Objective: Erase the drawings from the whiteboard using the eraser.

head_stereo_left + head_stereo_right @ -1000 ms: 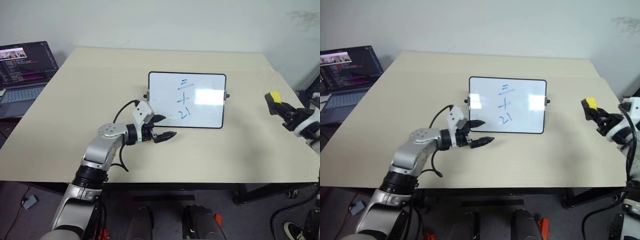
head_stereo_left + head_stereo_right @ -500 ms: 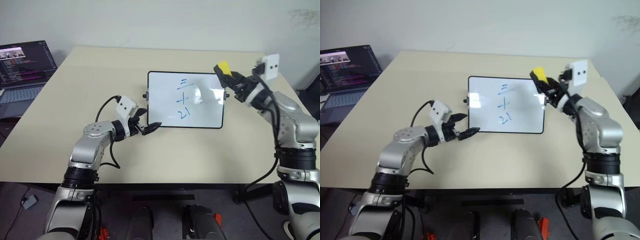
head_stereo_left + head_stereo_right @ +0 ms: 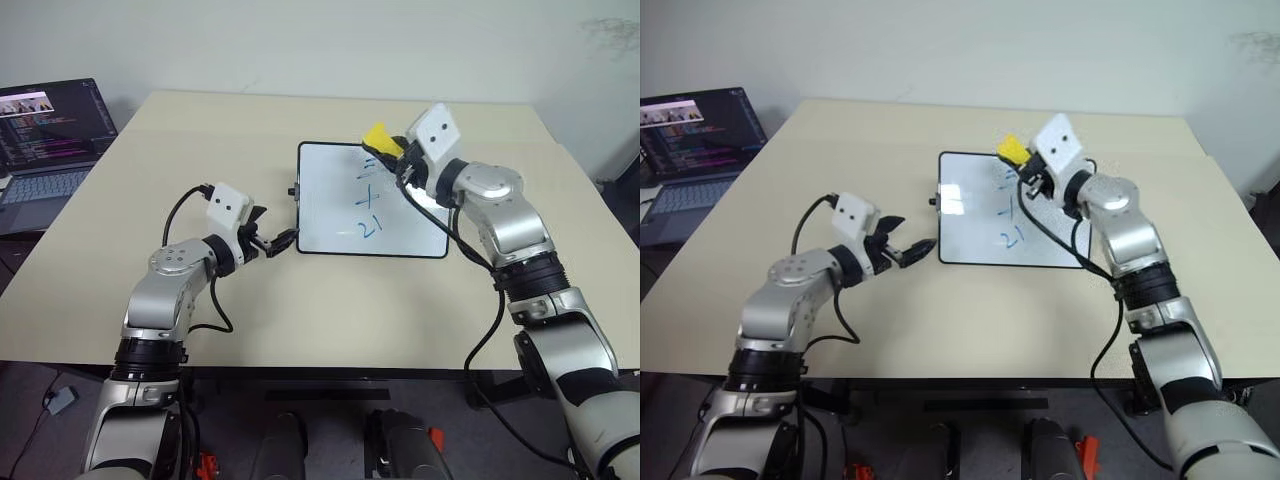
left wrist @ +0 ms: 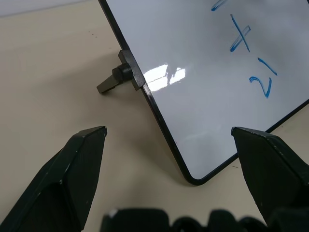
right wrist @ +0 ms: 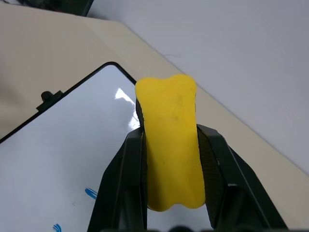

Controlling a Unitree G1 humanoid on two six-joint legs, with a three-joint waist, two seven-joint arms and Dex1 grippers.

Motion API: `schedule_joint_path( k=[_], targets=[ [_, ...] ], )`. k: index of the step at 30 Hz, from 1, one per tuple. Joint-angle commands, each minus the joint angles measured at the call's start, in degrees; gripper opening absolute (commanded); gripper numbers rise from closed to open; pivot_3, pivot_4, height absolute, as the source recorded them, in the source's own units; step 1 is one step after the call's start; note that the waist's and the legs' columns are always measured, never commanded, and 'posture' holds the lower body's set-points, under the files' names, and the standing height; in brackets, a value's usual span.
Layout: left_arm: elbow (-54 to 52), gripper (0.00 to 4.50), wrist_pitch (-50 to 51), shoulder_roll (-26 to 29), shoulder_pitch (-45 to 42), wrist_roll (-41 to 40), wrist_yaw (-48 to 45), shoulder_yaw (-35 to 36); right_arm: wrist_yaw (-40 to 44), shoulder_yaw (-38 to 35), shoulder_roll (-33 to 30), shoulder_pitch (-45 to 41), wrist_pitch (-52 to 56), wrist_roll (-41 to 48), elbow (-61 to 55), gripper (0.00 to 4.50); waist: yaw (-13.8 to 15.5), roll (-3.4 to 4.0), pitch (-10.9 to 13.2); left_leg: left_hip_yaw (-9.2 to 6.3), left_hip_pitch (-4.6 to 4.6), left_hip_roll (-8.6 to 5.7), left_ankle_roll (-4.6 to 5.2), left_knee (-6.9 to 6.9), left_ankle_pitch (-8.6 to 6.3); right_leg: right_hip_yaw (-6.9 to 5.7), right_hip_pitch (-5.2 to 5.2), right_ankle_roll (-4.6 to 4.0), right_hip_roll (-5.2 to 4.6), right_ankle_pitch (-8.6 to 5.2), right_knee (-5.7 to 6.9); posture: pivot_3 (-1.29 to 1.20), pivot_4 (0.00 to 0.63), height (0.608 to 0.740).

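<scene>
The right gripper (image 3: 392, 152) is clamping the eraser (image 3: 380, 137), having swung in from the table's (image 3: 150, 200) right edge to hover over the whiteboard's (image 3: 320, 190) far edge, above the drawings (image 3: 368, 196); wiping looks imminent. The left gripper (image 3: 280, 240), jaws apart, is reaching level toward the board's near-left corner.

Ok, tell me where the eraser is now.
The eraser is clamped in the right gripper, above the whiteboard's far edge, by the top drawings.
</scene>
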Motion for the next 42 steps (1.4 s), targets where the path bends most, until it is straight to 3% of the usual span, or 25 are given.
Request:
schedule_joint_path(
  k=[1,14,23,32,42],
  targets=[
    [-2.99,4.50,-1.05,0.54,-0.65,0.12,-0.08,0.34,0.88,0.05,0.31,-3.45,-3.44,-2.39,2.63,1.08,-0.02,0.00,0.00,0.00,0.00,0.00,0.00,-0.01,0.00,0.00,0.00,0.00,0.00,0.00,0.00,0.00,0.150,0.740],
    [-7.04,4.50,1.63,-0.77,-2.47,-2.30,-1.05,0.10,1.56,-0.11,1.56,-6.77,-7.70,-6.07,10.00,1.08,-0.09,0.00,0.00,0.00,0.01,0.00,0.00,-0.05,0.00,-0.01,-0.02,-0.01,0.00,0.00,0.01,0.00,0.150,0.740],
    [-6.44,4.50,5.49,-2.93,-9.24,-1.11,0.44,-2.88,-0.61,-0.18,1.52,-9.12,-10.41,-9.27,16.55,1.08,-0.10,0.00,0.00,-0.01,0.01,-0.01,0.00,-0.06,0.00,-0.01,-0.01,0.00,0.01,0.00,0.01,0.00,0.150,0.740],
    [-4.35,4.50,1.46,6.01,-11.84,1.87,-11.04,-8.09,0.63,0.01,0.37,-10.75,-12.32,-11.02,20.14,1.08,-0.90,0.03,0.02,0.00,0.04,-0.01,0.00,-0.17,0.01,0.02,-0.08,-0.01,0.04,0.00,0.05,0.00,0.150,0.740],
    [-0.59,4.50,1.39,4.90,-12.59,2.91,-9.25,-7.58,-1.26,1.53,1.55,-14.04,-15.09,-14.36,28.94,1.08,-0.72,0.03,0.02,-0.02,0.04,-0.01,0.01,-0.21,0.01,0.00,-0.08,-0.02,0.04,-0.02,0.07,0.00,0.150,0.740]
  ],
)
